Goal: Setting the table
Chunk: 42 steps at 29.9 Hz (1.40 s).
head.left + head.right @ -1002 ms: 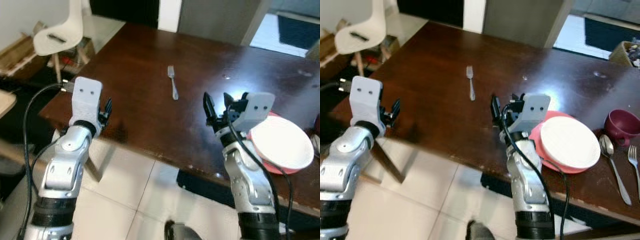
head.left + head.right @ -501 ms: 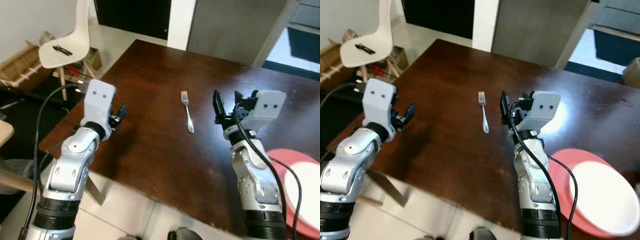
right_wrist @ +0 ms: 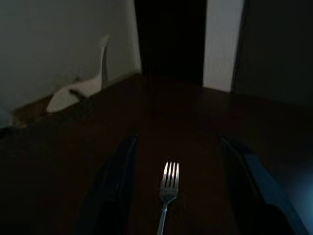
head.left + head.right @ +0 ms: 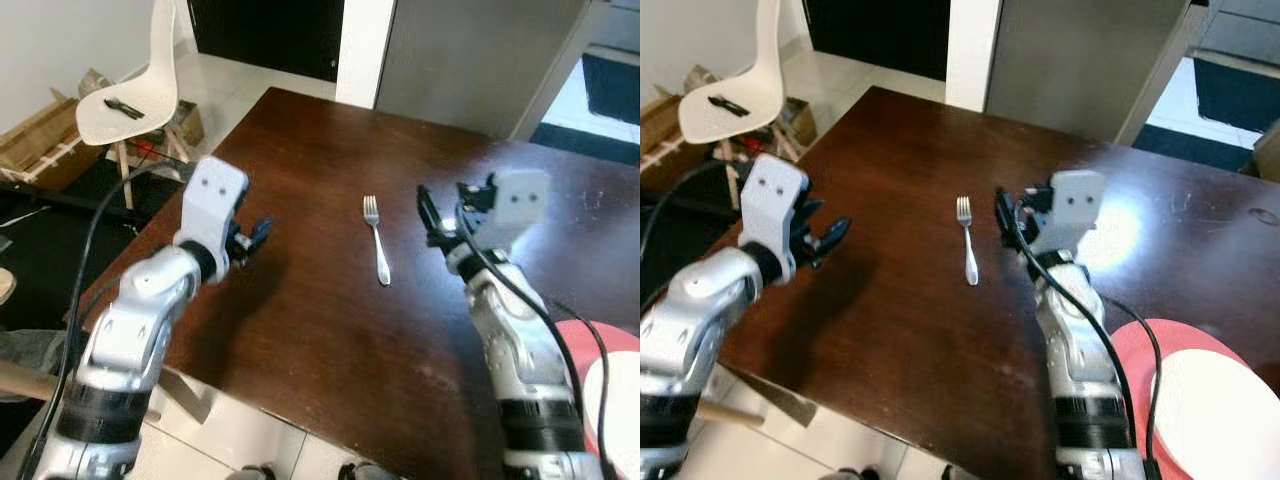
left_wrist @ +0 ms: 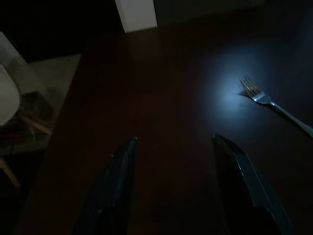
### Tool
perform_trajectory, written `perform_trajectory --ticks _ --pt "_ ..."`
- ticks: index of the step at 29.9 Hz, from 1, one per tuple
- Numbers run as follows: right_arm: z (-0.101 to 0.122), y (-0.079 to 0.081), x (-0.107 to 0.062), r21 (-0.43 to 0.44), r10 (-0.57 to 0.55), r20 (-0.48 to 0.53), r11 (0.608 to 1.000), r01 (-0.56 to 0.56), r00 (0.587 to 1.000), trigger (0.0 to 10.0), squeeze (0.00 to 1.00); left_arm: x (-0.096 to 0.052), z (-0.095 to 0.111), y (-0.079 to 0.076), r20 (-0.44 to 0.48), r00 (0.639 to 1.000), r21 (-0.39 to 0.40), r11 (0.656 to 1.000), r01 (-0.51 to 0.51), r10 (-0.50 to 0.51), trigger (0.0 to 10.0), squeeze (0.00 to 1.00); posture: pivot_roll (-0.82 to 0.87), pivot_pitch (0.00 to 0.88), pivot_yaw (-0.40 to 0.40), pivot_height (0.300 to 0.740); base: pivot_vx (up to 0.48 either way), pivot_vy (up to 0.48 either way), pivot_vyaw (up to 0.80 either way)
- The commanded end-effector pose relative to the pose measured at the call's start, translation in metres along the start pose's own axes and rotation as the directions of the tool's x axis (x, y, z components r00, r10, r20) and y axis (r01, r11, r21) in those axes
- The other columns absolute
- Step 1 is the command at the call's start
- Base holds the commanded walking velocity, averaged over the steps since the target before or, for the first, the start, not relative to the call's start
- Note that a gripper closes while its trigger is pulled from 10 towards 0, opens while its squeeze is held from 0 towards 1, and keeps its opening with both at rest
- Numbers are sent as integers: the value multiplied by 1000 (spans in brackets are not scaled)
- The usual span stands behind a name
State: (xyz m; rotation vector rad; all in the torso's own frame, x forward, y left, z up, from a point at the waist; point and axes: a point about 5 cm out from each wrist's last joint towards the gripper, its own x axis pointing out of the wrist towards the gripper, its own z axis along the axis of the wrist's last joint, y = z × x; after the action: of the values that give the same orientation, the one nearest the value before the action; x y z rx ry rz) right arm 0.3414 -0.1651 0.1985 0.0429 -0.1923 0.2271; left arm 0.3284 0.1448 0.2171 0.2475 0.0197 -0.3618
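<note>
A silver fork (image 4: 377, 240) lies on the dark brown table (image 4: 310, 310), tines pointing away from me. My right gripper (image 4: 432, 222) hovers just right of the fork, open and empty; its wrist view has the fork (image 3: 167, 192) lying between the spread fingers (image 3: 116, 188). My left gripper (image 4: 252, 236) is held over the table's left part, well left of the fork, open and empty. The left wrist view puts the fork (image 5: 270, 104) off to one side of its fingers (image 5: 116, 186).
A red plate (image 4: 1160, 380) with a white plate (image 4: 1230, 425) on it sits at the table's near right corner. A white chair (image 4: 135, 85) stands on the floor beyond the table's left edge, near a cardboard box (image 4: 40, 145).
The camera has come closer and turned left, so the plates slid toward the right edge. Both grippers have reached further over the table; the right one now sits beside the fork.
</note>
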Motion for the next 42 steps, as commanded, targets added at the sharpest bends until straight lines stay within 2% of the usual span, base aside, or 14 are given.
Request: perform_trajectory --ticks 1,4,5,7,10,16,21,22,29,30,32,33,36,42 --pt "-10 -4 8 25 27 -85 999 -25 996 10000 0 0 -4 5 -41 999 22 1000 -11 12 10000 0 14 74 65 740 0 0 0" --pt "-15 -6 22 105 82 -149 992 -67 985 10000 0 -8 -1 10 -59 996 46 997 67 -64 10000 0 37 107 56 740 0 0 0" --pt "-15 -6 22 105 82 -149 992 -67 985 10000 0 -8 -1 10 -59 996 46 997 67 -64 10000 0 37 107 56 740 0 0 0" --pt "-25 -9 29 183 111 -230 981 -69 967 10000 0 -17 0 8 -71 981 62 981 185 -181 10000 0 65 140 44 740 0 0 0" --pt "-30 -13 31 232 123 -262 971 -61 957 10000 0 -21 4 4 -60 971 62 970 233 -230 10000 0 86 164 43 740 0 0 0" --pt "-27 -15 41 307 185 -266 947 -99 946 10000 0 -24 16 -7 -26 968 41 968 249 -249 10000 0 100 197 40 740 0 0 0" --pt "-24 -9 47 308 223 -270 942 -135 937 10000 0 -27 19 -8 -27 965 46 964 261 -260 10000 0 105 211 40 740 0 0 0" --pt "-24 -8 48 294 225 -279 945 -140 933 10000 1000 -28 19 -7 -30 966 47 965 259 -258 10000 0 109 215 40 740 0 0 0" --pt "-35 -10 48 168 182 -372 978 -127 910 10000 996 -33 17 -8 -49 965 41 965 260 -258 10000 0 108 227 43 740 0 0 0" --pt "-38 -11 47 141 165 -394 983 -118 904 10000 0 -33 16 -8 -51 965 39 965 260 -258 10000 0 108 227 43 740 0 0 0" --pt "-40 -11 47 106 149 -405 988 -115 902 10000 0 -33 16 -9 -51 965 37 965 258 -256 10000 0 108 227 43 740 0 0 0" --pt "-39 -12 48 15 106 -412 994 -109 905 10000 0 -33 16 -9 -55 967 32 967 253 -251 10000 0 105 229 39 740 0 0 0" --pt "-37 -13 50 -4 96 -405 994 -107 909 10000 0 -33 16 -10 -56 967 30 968 251 -249 10000 0 105 229 39 740 0 0 0" --pt "-24 -16 51 -129 36 -382 987 -92 923 10000 0 -33 15 -14 -61 966 23 967 253 -251 10000 0 90 223 36 740 0 0 0"
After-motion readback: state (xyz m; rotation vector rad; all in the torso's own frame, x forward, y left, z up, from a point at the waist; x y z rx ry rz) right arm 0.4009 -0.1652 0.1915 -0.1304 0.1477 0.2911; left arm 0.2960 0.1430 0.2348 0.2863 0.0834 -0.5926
